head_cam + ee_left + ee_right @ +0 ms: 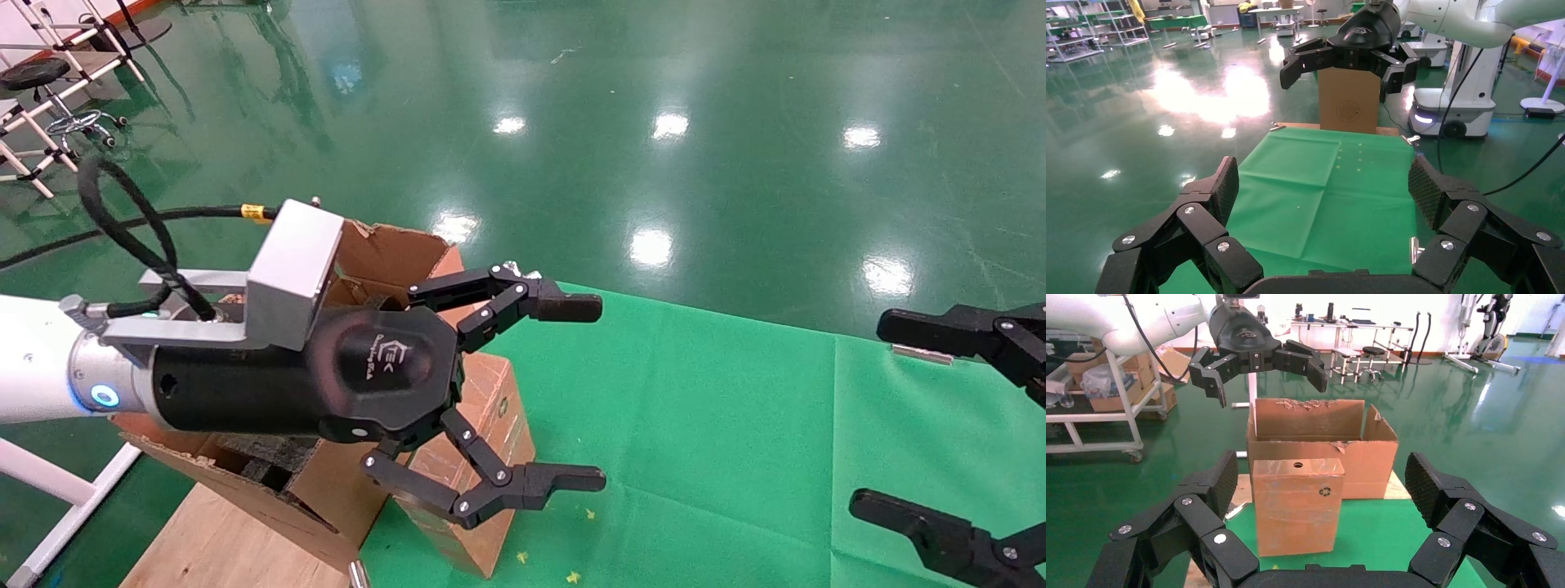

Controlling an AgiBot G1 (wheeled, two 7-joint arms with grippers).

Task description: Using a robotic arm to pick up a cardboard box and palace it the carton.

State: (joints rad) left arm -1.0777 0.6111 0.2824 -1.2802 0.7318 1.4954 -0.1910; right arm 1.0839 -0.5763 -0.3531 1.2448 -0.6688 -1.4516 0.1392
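The cardboard box [1297, 505] stands upright on the green cloth, reddish-brown, with a round hole in its top and a recycling mark on its side. In the head view the cardboard box [500, 384] is partly hidden behind my left gripper [590, 392]. That left gripper [1270, 391] hangs open above the box and the carton, holding nothing. The carton [1364, 459] stands just behind the box, its flaps up; black foam [261, 457] shows inside. Over the cloth's far right my right gripper [876, 415] is open and empty, facing the box from a distance.
A green cloth [735, 408] covers the table. The carton rests on a wooden board [221, 539] at the table's left end. A metal clip [919, 353] holds the cloth's far edge. A stool and a rack [49, 82] stand on the floor far left.
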